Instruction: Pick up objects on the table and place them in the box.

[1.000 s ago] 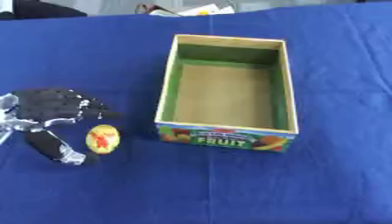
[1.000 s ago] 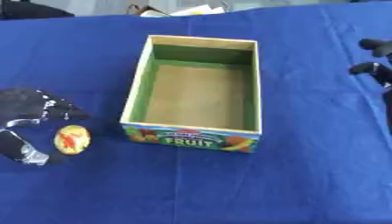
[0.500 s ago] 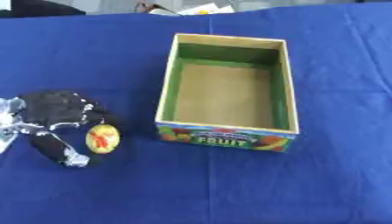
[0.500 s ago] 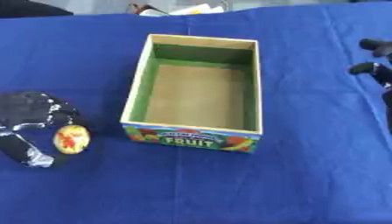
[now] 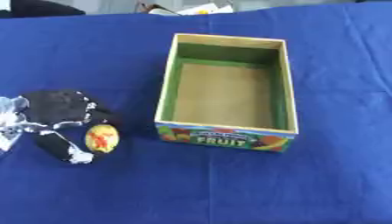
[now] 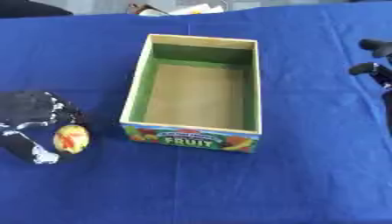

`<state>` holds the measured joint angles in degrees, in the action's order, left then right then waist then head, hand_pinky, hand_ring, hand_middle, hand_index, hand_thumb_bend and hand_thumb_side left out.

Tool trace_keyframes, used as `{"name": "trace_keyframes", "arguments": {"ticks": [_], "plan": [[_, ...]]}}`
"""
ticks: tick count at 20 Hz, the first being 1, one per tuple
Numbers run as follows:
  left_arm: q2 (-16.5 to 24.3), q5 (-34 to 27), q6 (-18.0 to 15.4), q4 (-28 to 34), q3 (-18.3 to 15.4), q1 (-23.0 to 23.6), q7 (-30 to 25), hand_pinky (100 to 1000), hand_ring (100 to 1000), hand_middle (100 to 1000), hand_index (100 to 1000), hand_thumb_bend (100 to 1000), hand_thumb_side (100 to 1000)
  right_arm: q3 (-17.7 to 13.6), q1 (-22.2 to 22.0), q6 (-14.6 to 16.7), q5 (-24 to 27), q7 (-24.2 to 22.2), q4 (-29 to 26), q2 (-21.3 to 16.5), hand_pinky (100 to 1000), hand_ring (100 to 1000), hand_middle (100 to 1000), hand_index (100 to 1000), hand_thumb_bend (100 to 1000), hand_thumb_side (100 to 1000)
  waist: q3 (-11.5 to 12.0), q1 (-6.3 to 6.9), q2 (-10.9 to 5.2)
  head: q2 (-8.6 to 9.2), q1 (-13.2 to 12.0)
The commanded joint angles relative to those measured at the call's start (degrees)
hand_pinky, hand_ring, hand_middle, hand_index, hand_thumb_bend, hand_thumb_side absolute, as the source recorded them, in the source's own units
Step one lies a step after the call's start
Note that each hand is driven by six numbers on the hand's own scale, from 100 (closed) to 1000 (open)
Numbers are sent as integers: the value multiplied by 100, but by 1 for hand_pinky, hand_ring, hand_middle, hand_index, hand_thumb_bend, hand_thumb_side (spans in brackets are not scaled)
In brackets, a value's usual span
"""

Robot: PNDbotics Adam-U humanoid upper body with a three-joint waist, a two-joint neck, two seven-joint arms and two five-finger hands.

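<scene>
Blue cloth covers the bench (image 5: 229,192) edge to edge, creased in a few lines. Nearest, at the left edge, the left hand (image 5: 54,118), black with silver joints, sits low on the cloth with its fingers and thumb open at a small yellow egg-shaped object (image 5: 101,138) with red markings; the object lies at the hand's right side, just beside the box but not touching it. Box (image 5: 227,94) next, center of bench, open top, green inner walls, tan floor, nothing inside, "FRUIT" label with fruit pictures on its near wall. Right hand (image 6: 375,65) shows only at the right edge of the right eye view, dark fingers poking in, well apart from the box; cannot tell if it is open or closed. Far edge: some clutter beyond the cloth, too unclear to name.
</scene>
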<state>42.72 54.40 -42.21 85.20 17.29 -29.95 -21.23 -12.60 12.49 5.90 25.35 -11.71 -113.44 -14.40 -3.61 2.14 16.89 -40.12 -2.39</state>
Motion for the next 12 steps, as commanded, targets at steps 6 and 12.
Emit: {"name": "trace_keyframes", "arguments": {"ticks": [6,12], "plan": [[98,370,-976,-82,24,37,-745,427,583,599,858,370,845,-2,25,13,14,-27,-115,-66,551,768,524,840,100,1000,-10,-19,-76,45,-23],[98,565,-976,-61,20,57,-567,339,522,538,797,267,666,6,25,-3,13,-42,-115,-57,552,768,524,840,100,1000,-11,-20,-82,51,-21]]}}
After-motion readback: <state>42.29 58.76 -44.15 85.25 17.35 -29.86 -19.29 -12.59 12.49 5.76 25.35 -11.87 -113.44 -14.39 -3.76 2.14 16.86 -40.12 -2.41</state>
